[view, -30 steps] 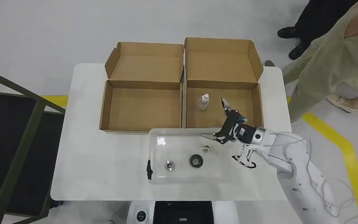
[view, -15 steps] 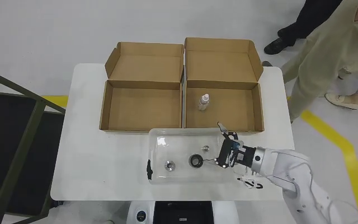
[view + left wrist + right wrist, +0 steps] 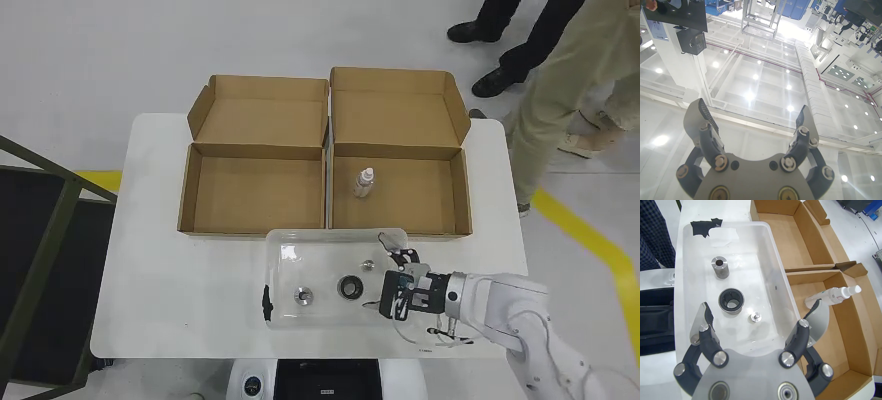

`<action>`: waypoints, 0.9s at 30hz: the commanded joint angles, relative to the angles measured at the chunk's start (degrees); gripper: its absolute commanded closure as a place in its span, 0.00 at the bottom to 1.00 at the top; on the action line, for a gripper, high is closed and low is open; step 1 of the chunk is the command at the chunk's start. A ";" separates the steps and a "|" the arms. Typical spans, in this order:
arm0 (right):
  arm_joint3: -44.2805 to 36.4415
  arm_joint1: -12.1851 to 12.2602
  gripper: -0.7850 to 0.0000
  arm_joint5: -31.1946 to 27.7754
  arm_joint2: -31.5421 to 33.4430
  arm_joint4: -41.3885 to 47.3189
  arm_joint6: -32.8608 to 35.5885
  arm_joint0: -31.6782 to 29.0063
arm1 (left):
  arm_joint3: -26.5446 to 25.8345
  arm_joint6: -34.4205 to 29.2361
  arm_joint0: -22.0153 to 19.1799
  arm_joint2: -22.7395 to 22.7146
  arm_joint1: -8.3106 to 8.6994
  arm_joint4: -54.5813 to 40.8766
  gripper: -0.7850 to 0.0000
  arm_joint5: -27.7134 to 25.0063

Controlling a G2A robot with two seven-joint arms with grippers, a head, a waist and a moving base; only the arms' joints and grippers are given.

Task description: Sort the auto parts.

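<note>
Here, the left gripper (image 3: 753, 111) points at the ceiling, jaws wide. In the clear bin (image 3: 320, 233) sit a steel cylinder (image 3: 303, 295), black ring (image 3: 349, 287) and small stud (image 3: 367, 265). The right gripper (image 3: 761, 304) hovers over the bin's right end, jaws wide, one finger hiding the spray bottle (image 3: 836, 292) base.

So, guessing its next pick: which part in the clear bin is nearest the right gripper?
The small silver stud; the black ring and tall cylinder sit farther off.
</note>
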 commanded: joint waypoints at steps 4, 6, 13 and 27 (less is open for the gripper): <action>0.17 0.03 0.00 -0.12 -0.06 0.73 0.18 -0.04 | 0.00 0.00 0.00 0.00 0.00 0.00 0.00 0.00; 0.17 0.03 0.00 -0.12 -0.06 0.73 0.18 -0.04 | 0.00 0.00 0.00 0.00 0.00 0.00 0.00 0.00; 0.17 0.03 0.00 -0.12 -0.06 0.73 0.18 -0.04 | 0.00 0.00 0.00 0.00 0.00 0.00 0.00 0.00; -5.17 0.47 0.00 0.21 -0.51 2.65 7.71 -0.41 | 0.00 0.00 0.00 0.00 0.00 0.00 0.00 0.00</action>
